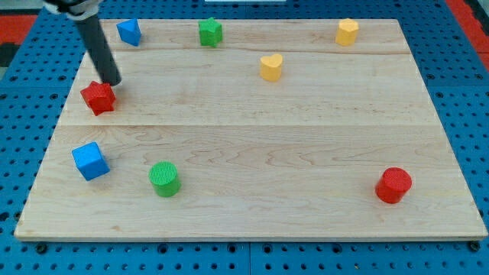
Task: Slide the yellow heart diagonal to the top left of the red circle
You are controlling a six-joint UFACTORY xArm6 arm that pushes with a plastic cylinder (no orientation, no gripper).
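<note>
The yellow heart [270, 66] lies in the upper middle of the wooden board [252, 145]. The red circle [393, 185] stands near the view's bottom right, far below and to the right of the heart. My tip [112, 81] is at the view's upper left, just above and to the right of a red star-shaped block [98, 97], almost touching it. The tip is far to the left of the yellow heart.
A blue block [129, 32] and a green star [210, 32] sit along the top edge. A yellow hexagonal block [348, 31] is at the top right. A blue cube [90, 160] and a green cylinder [164, 179] are at the lower left.
</note>
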